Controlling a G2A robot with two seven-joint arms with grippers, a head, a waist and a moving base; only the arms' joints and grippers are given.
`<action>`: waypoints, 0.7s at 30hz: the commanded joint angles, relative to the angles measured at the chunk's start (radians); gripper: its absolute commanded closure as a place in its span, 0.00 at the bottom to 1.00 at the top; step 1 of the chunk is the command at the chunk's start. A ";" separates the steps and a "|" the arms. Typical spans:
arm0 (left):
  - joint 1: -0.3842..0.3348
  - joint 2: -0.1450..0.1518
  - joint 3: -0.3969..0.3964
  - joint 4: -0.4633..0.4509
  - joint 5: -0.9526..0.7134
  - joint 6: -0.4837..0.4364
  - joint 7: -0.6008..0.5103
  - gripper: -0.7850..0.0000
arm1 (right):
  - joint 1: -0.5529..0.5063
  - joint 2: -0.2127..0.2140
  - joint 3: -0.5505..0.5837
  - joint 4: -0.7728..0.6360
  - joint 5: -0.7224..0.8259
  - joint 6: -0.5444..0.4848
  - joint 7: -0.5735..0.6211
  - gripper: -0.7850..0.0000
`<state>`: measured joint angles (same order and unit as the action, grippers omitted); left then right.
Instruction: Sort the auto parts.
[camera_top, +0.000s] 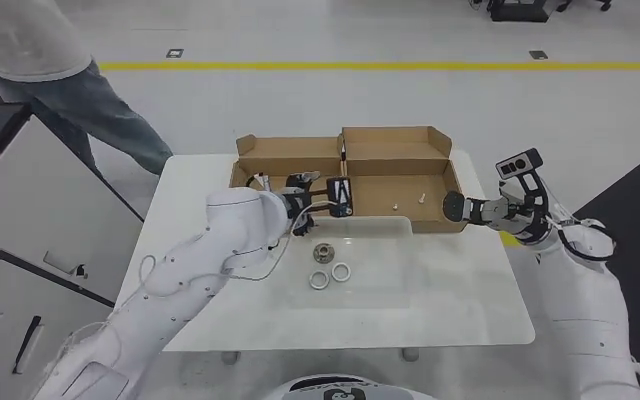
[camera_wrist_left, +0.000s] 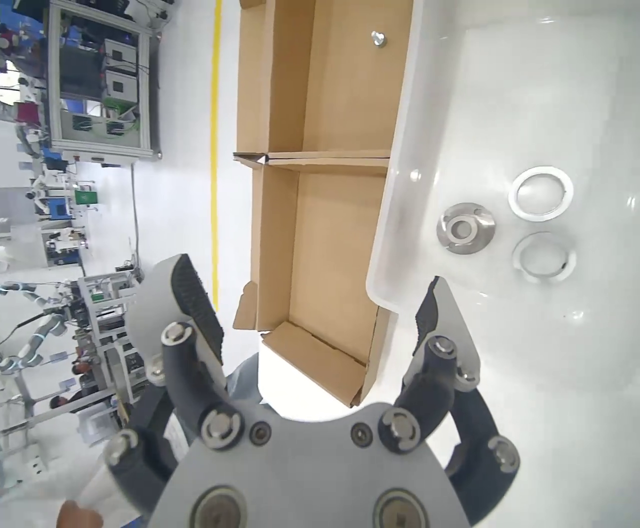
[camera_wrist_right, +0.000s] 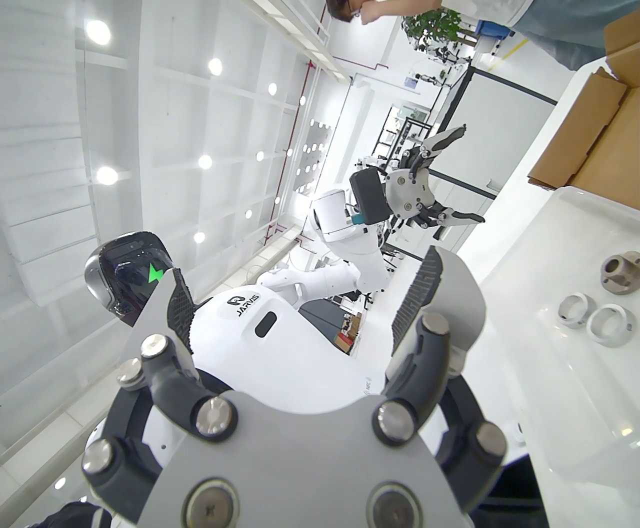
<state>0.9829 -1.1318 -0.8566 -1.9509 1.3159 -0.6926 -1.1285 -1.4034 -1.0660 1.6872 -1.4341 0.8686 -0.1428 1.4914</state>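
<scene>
A metal flange (camera_top: 323, 252) and two metal rings (camera_top: 341, 272) (camera_top: 319, 281) lie close together in a clear plastic tray (camera_top: 440, 300). The left wrist view shows the flange (camera_wrist_left: 465, 228) beside both rings (camera_wrist_left: 540, 193) (camera_wrist_left: 544, 256). My left gripper (camera_top: 305, 203) (camera_wrist_left: 310, 272) hangs open and empty, raised over the left cardboard box (camera_top: 285, 165), just behind the parts. My right gripper (camera_top: 452, 207) (camera_wrist_right: 305, 270) is open and empty by the right end of the right box (camera_top: 400, 185), well away from the flange (camera_wrist_right: 620, 274).
A small bolt (camera_top: 422, 197) (camera_wrist_left: 378, 38) lies in the right box. Both boxes stand side by side along the table's far edge, with flaps up. The tray's rim (camera_wrist_left: 395, 165) runs against their front walls. A person stands at the far left, off the table.
</scene>
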 joint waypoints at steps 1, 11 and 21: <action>-0.042 0.006 0.047 0.014 -0.072 0.036 -0.036 0.00 | 0.000 0.000 0.000 0.000 0.000 0.000 0.000 0.00; -0.225 0.029 0.257 0.068 -0.371 0.201 -0.200 0.00 | 0.000 0.000 0.000 0.000 0.000 0.000 0.000 0.00; -0.302 0.025 0.330 0.121 -0.472 0.256 -0.255 0.00 | 0.000 0.000 0.000 0.000 0.000 0.000 0.000 0.00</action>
<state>0.6804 -1.1069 -0.5263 -1.8295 0.8433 -0.4363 -1.3838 -1.4034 -1.0660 1.6872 -1.4341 0.8686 -0.1428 1.4914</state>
